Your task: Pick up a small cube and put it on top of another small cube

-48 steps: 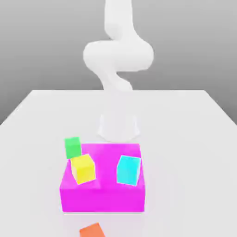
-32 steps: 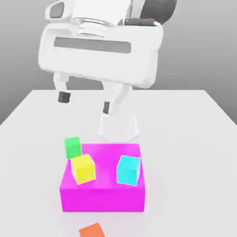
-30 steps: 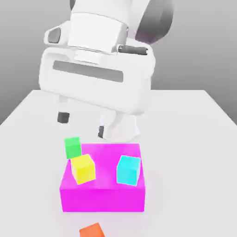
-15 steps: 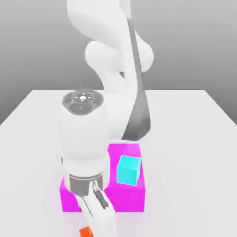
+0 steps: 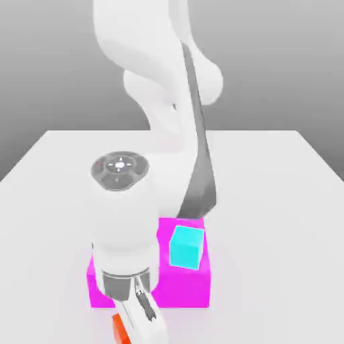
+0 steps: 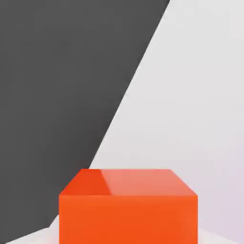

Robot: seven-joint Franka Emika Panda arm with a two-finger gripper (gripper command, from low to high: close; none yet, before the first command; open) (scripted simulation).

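The small orange cube [image 5: 119, 328] is held just above the white table just in front of the magenta block, at the bottom of the exterior view. My gripper [image 5: 130, 335] has come straight down onto it and is shut on the small cube, and the white hand covers the cube's right side. In the hand view the orange cube [image 6: 127, 205] sits very close, with its top face and one side showing. A cyan cube [image 5: 186, 246] of about the same size stands on the magenta block.
The big magenta block [image 5: 191, 287] sits directly behind the hand, its left half covered by my arm [image 5: 124, 215]. The white table [image 5: 282, 195] spreads out on both sides. In the hand view the table's edge [image 6: 128, 95] runs diagonally against a dark ground.
The arm swung down in front of the magenta block, and the hand dropped onto the orange cube and shut on it. The arm now covers the yellow and green cubes.
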